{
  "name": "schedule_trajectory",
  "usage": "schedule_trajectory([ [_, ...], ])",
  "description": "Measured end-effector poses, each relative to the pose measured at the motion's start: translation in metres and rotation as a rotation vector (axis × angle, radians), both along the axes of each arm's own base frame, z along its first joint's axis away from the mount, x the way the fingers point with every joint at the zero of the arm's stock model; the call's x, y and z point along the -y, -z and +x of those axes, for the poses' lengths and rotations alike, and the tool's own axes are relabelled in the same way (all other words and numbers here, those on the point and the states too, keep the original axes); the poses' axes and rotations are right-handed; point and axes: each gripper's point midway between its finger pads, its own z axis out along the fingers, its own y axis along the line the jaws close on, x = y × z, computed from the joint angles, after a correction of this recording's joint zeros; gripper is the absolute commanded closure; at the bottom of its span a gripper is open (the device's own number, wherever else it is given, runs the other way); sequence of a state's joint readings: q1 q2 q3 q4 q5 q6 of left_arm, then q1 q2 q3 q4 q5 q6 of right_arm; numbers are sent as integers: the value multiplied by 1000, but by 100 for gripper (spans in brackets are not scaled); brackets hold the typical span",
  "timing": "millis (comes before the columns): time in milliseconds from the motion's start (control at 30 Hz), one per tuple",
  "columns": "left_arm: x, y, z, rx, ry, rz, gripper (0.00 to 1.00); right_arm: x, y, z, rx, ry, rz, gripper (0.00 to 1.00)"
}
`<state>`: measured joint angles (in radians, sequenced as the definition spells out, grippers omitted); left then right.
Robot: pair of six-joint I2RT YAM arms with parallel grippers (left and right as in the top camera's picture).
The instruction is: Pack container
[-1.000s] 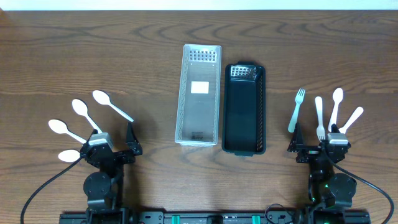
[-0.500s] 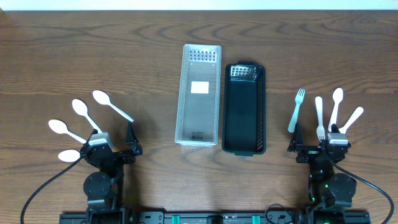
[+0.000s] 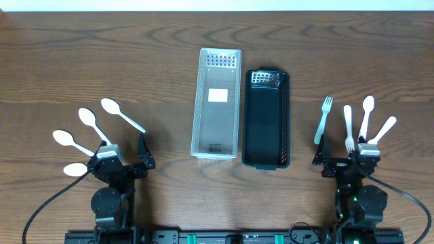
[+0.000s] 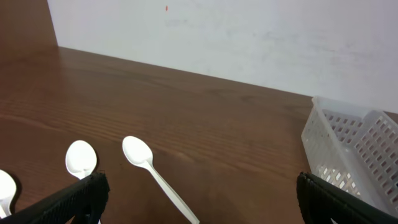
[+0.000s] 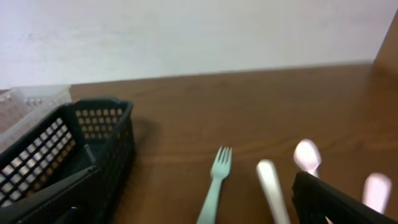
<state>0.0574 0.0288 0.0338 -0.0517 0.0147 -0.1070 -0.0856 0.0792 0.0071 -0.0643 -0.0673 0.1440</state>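
Overhead, the dark wood-grain desk (image 3: 163, 61) looks laid out for sorting. A white perforated plastic basket (image 3: 217, 102) and a black perforated plastic basket (image 3: 266, 122) lie side by side in the middle, long sides almost touching and both empty, within reach of either arm. The cutlery is split between my two sides, presumably so each arm serves its own pile. Four white plastic spoons (image 3: 122, 114) are fanned out just ahead of my left jaws, well apart from the white basket. By my right jaws lie a pale green plastic fork (image 3: 323, 122), two white plastic forks (image 3: 348, 127) and one more white plastic spoon (image 3: 367, 112), with the black basket the nearer of the two containers. The pieces lie loose, separated and flat, which I judge makes each one easy to pinch alone by its handle. Both sets of jaws are spread wide and grasp nothing; they sit raised at the near edge of the desk, parked behind the piles and not over them. In the left wrist view the tips frame a spoon and the corner of the white basket. The right wrist view is blurred, but it shows the green fork beside the black basket. Packing has not yet begun.
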Motion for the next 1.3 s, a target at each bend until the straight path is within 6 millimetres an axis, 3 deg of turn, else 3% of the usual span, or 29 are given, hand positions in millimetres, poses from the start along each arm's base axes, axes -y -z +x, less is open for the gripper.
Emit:
schedule_trajectory([
  [133, 0, 15, -2, -87, -13, -71, 2, -9, 16, 2, -91, -47, 61, 1],
  [200, -1, 28, -5, -170, -25, -102, 2, -12, 12, 4, -117, -59, 75, 1],
  [267, -1, 29, -7, -239, -36, -120, 2, -12, -8, 9, -126, -64, 81, 1],
  [367, -1, -5, -2, -281, -43, -139, 2, -13, -45, 20, -164, -68, 91, 1],
  [467, -2, -48, 7, -305, -49, -142, 2, -12, -62, 30, -279, -67, 107, 1],
  [567, -3, -62, 13, -425, -61, -146, 2, -12, -59, 39, -480, -60, 137, 1],
  [800, -3, -31, 11, -842, -82, -151, 2, -2, -38, 58, -941, 6, 160, 1],
  [1000, -4, -12, 15, -996, -88, -150, 2, 6, -19, 110, -999, -10, 108, 1],
  [1100, -4, -3, 17, -1032, -90, -151, 2, 10, 3, 122, -1041, 9, 110, 1],
  [1300, -4, 4, 20, -1057, -91, -151, 2, 18, 58, 120, -1198, 99, 145, 1],
])
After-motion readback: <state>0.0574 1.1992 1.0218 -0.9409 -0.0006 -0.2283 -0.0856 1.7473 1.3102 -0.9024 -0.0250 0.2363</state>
